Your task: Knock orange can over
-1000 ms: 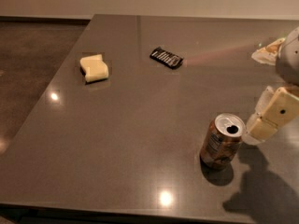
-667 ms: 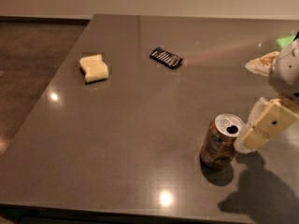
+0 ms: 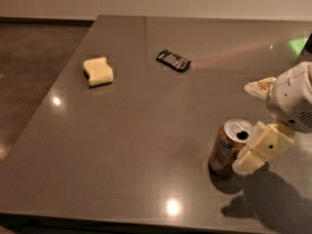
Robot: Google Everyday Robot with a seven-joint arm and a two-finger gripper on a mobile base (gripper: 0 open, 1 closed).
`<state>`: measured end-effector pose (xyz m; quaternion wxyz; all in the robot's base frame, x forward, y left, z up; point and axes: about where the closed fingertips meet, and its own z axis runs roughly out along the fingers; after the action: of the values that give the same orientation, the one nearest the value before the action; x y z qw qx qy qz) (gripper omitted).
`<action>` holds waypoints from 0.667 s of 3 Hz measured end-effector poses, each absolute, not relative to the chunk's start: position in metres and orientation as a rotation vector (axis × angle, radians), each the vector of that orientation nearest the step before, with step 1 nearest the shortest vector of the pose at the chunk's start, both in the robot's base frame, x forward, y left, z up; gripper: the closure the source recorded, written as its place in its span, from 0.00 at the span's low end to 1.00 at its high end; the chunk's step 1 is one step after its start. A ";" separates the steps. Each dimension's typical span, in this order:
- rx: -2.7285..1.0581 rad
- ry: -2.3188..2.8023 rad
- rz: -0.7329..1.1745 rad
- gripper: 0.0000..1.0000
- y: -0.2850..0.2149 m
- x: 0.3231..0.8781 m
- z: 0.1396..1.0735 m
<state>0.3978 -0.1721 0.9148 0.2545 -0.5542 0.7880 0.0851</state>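
Fingers (image 3: 249, 161), spread wide apart, touch the small orange-brown aluminium can (image 3: 225, 150) near its rim; we should push high and sideways.

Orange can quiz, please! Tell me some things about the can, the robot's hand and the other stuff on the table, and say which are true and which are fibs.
1. The orange can is lying flat on its side. False: it is up on its base on the table.
2. The gripper is close against the can's side. True.
3. The yellow sponge sits right beside the can. False: it is far off, towards the table's far left corner.
4. The black wrapper lies flat on the table, apart from the sponge. True.
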 end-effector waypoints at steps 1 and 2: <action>-1.520 2.127 0.277 0.00 -0.164 0.392 0.904; -1.534 2.114 0.314 0.00 -0.157 0.387 0.897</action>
<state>0.3874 -0.1571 0.8974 0.2528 -0.5642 0.7774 0.1156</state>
